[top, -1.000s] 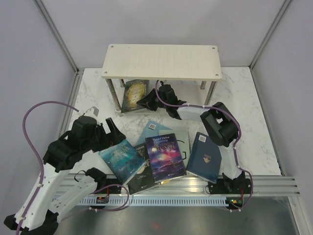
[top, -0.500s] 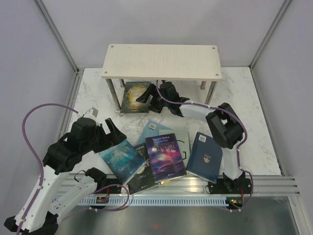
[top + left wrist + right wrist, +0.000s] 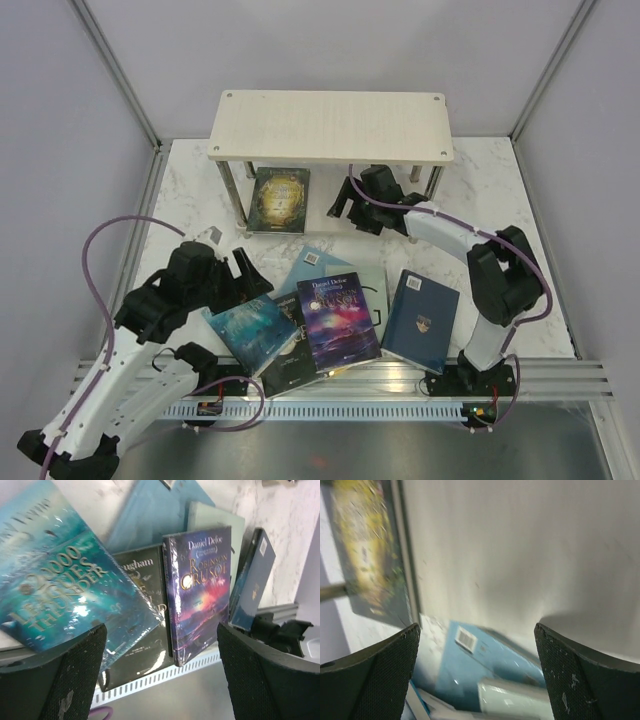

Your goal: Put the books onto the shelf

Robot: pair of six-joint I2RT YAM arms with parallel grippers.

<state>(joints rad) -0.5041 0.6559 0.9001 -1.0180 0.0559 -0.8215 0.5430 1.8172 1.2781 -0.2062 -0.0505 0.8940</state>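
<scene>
shelf [image 3: 330, 125]: pale wood grain. tabletop [image 3: 520, 230]: white marble, grey veins. green-gold book [image 3: 279, 200]: gold ornament on dark green. teal book [image 3: 248, 328]: sea swirls, gold lettering. galaxy book [image 3: 338, 322]: purple-blue, pink glow. navy book [image 3: 421, 320]: small gold crest. black book [image 3: 290, 370]: pale lettering.

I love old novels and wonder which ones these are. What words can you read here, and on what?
"Daniel Defoe" and "ROBINSON CRUSOE": on the purple book.
"20,000 LEAGUES UNDER", partly lost in glare: on the teal book.
"...gham", the start hidden: on the black book.
Too blurred or small to read: the green-gold book, the navy book, and the barcode on the light blue book.
</scene>
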